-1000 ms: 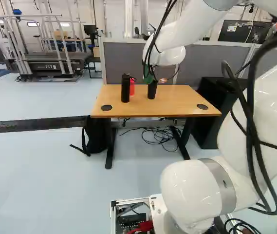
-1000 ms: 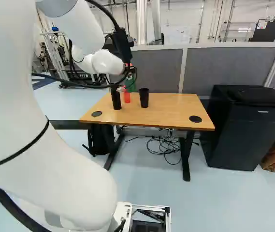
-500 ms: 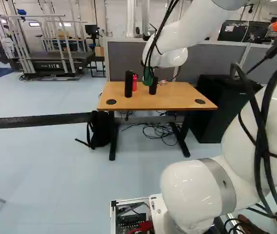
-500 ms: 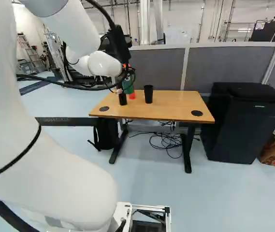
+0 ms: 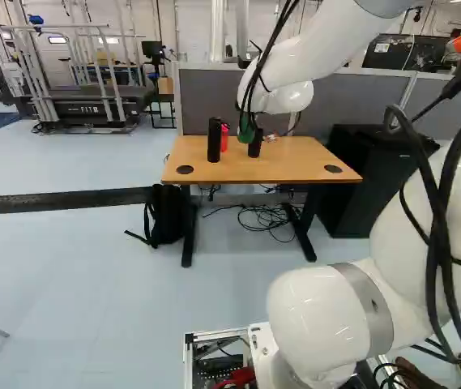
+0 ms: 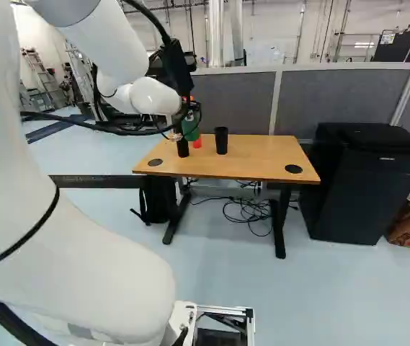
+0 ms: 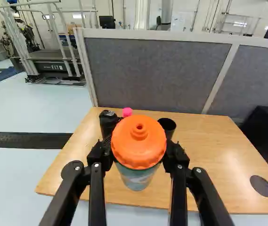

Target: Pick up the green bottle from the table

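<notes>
Tool (image 7: 139, 153) fingers squeeze the green bottle (image 7: 136, 178) from both sides, up off the table (image 7: 209, 155). Just now the base (image 6: 219, 337) rolled back from the table and the bottle came too, so the pick-up looks done. On the table, a black bottle (image 5: 214, 139), pink bottle (image 5: 224, 138) and black cup (image 6: 221, 140) could get bumped.

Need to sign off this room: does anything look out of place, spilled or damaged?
Yes: black cables lie in a loose tangle under the table, which could trip someone, and a bag sits near them. I see no spill or damage; the bottle in the tool looks sound.
</notes>
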Controlling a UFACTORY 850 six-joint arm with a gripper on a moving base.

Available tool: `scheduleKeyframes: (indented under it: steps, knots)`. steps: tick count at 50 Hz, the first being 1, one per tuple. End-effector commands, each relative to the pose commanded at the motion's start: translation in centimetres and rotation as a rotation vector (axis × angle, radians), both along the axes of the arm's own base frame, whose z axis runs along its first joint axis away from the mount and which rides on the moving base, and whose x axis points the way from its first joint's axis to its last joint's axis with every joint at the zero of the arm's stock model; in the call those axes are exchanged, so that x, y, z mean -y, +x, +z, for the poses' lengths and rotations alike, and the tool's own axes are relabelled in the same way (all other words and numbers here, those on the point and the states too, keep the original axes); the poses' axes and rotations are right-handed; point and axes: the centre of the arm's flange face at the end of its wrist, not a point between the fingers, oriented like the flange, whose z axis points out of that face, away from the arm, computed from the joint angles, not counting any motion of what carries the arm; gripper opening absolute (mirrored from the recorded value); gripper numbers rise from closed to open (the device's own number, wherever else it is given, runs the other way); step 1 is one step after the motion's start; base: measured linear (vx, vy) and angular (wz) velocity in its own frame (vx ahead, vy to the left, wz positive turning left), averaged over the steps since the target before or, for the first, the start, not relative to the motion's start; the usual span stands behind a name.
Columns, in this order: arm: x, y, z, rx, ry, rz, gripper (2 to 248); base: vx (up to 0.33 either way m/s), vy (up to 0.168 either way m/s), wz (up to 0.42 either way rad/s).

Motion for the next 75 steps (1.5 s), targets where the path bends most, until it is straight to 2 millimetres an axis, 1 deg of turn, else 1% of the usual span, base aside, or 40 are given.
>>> scheduleKeyframes:
  steps: [19, 39, 54, 75]
  knots:
    - [0.1, -1.0, -1.9, -0.003, 0.0, -0.001, 123, 0.0, 0.0, 0.0]
    - [0.2, -3.1, -5.4, -0.01, 0.0, -0.003, 123, 0.0, 0.0, 0.0]
    - [0.3, -5.7, -9.1, -0.017, 0.0, -0.006, 123, 0.0, 0.0, 0.0]
    - [0.5, -10.4, -14.5, -0.028, 0.0, -0.01, 123, 0.0, 0.0, 0.0]
